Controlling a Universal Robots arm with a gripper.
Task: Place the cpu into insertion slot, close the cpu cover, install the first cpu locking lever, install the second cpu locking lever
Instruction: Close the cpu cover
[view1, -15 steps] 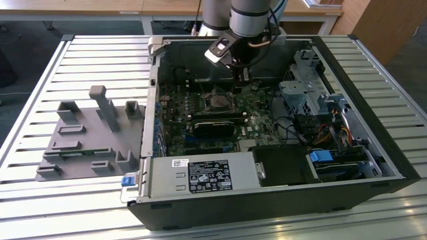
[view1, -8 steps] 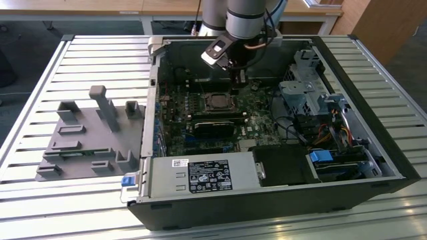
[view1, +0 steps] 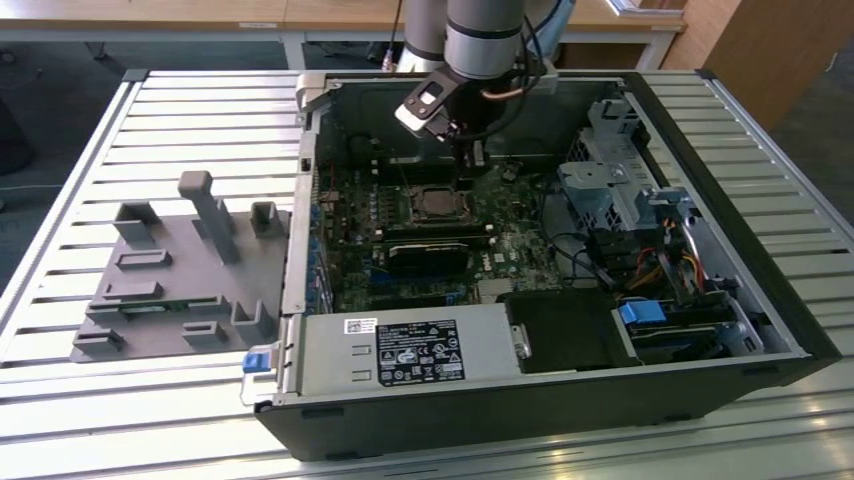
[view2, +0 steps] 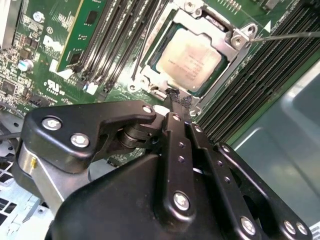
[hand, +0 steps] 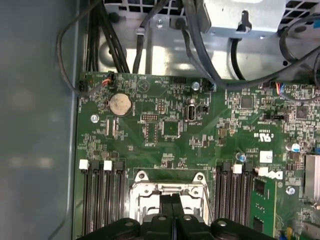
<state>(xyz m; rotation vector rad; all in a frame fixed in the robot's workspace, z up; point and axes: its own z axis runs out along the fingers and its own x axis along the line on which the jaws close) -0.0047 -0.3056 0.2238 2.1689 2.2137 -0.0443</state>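
Progress: cpu (view2: 189, 57) seated in insertion slot (view1: 412, 205), cpu cover (view2: 235, 42) down over it | one thin locking lever (view2: 290, 36) sticking out free, likely pending | gripper (view2: 176, 97) closed tight, nothing visibly held, resting at cover edge

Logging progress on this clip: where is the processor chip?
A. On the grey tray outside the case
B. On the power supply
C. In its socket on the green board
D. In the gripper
C: the chip lies flat inside the silvery frame on the green board, with the gripper beside it.
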